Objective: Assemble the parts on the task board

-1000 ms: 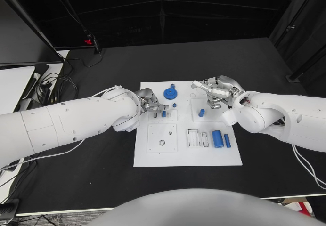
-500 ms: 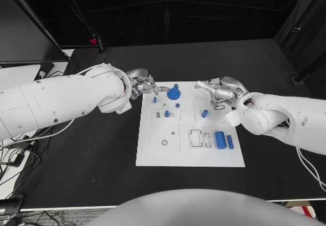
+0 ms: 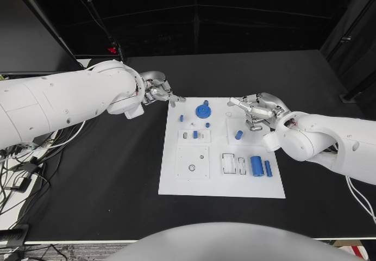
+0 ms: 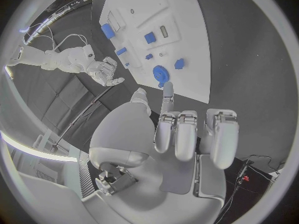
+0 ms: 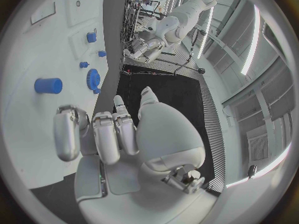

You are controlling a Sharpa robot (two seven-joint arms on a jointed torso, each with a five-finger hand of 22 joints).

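Black table (image 3: 102, 179) bears the task board (image 3: 223, 187); left robot hand (image 3: 161, 92) and right robot hand (image 3: 256, 110) spread, holding nothing

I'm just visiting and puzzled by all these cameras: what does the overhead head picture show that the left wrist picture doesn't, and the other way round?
Head view alone: the white board's near edge. Left wrist view alone: the left hand's palm side, most fingers curled, holding nothing. Both show the round blue gear and the right hand.
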